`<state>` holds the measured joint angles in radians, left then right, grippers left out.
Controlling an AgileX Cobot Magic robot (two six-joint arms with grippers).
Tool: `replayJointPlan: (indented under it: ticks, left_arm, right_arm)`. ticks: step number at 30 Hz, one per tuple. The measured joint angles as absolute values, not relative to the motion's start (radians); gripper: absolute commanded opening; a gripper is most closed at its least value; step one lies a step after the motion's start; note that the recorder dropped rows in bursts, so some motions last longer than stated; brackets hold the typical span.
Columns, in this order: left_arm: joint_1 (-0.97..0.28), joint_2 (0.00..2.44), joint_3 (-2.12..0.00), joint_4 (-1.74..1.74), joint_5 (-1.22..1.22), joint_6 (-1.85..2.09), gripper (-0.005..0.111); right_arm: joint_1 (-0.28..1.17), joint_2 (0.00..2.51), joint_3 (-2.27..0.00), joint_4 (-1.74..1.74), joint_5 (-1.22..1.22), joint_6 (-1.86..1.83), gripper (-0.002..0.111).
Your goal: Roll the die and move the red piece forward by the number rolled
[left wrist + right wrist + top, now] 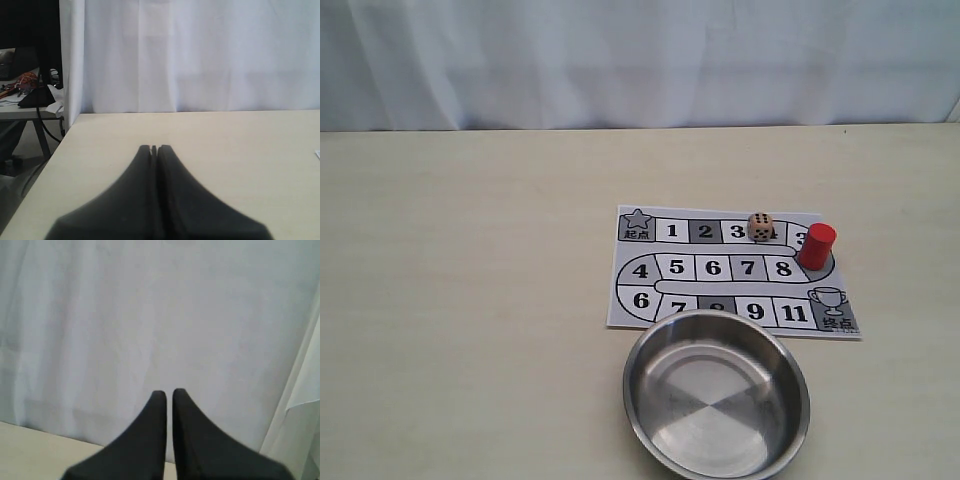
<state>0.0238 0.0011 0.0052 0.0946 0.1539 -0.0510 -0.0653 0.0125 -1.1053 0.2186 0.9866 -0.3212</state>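
The beige die (760,227) lies on the paper game board (713,267), on the top row just past square 3. Right of it, the red piece (816,246) stands upright at the right-hand bend of the track, beside square 8. Neither gripper shows in the exterior view. In the left wrist view my left gripper (154,148) is shut and empty, well above the bare table, pointing level across it. In the right wrist view my right gripper (169,392) has its fingers almost touching with nothing between them, facing the white curtain.
A round steel bowl (660,370) sits at the front edge, overlapping the board's bottom row. A white curtain (640,60) backs the table. Beyond the table's left edge in the left wrist view stands a cluttered desk (25,100).
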Motion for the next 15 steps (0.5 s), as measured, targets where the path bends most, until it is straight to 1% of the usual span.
replayJointPlan:
  ticks: [8, 15]
  left_arm:
    - [0.024, 0.001, 0.005, 0.095, 0.154, -0.051, 0.0]
    - [0.024, 0.001, 0.005, 0.095, 0.154, -0.051, 0.0]
  right_arm:
    - [-0.057, 0.0, -1.086, 0.216, 0.988, -0.323, 0.004]
    - [-0.057, 0.001, -0.917, 0.216, 0.827, -0.323, 0.004]
